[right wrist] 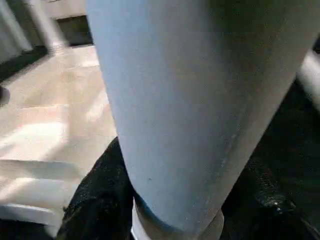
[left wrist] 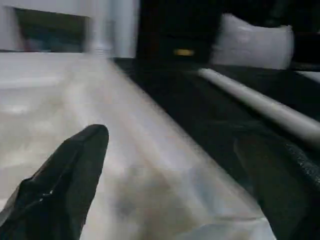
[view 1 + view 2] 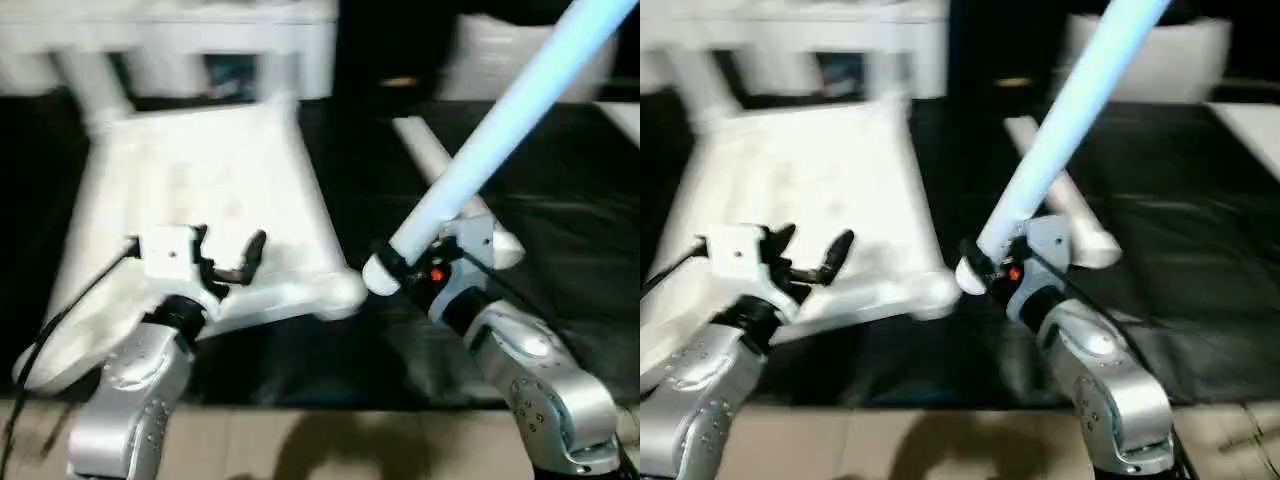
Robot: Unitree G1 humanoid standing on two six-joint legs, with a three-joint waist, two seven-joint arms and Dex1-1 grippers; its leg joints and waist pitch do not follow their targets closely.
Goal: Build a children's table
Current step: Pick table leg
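Seen from the robot's head, two silver forearms reach forward over a black work surface [image 3: 560,230].

At about 7 o'clock, the left gripper [image 3: 232,252] hovers over the near edge of the top [image 3: 200,190], the white upturned slab of the children's table. Its two black fingers [image 2: 70,175] stand well apart, with nothing between them. In the left wrist view, one finger lies over the pale underside and the other over the black surface beside the top's edge.

At about 5 o'clock, the right gripper [image 3: 400,268] is clamped around the thick end of a leg [image 3: 500,120], a long round white one. The leg slants up and away toward 1 o'clock, its far end running out past the upper edge. Its gripped end sits just beside the top's near right corner [image 3: 340,292], a rounded socket; whether they touch cannot be told. In the right wrist view, the leg [image 1: 190,100] rises between the black fingers [image 1: 97,200], which press against both of its sides.

Further back, at the centre, the top spreads from 7 o'clock toward 11 o'clock, slightly skewed on the surface. Right of it, at about 12 o'clock, a second leg [image 3: 430,160] lies flat on the black surface, partly hidden behind the raised one.

Furthest off, at 11 o'clock, another leg [image 3: 95,85] stands upright at the top's far left corner. Blurred white shapes sit behind it.
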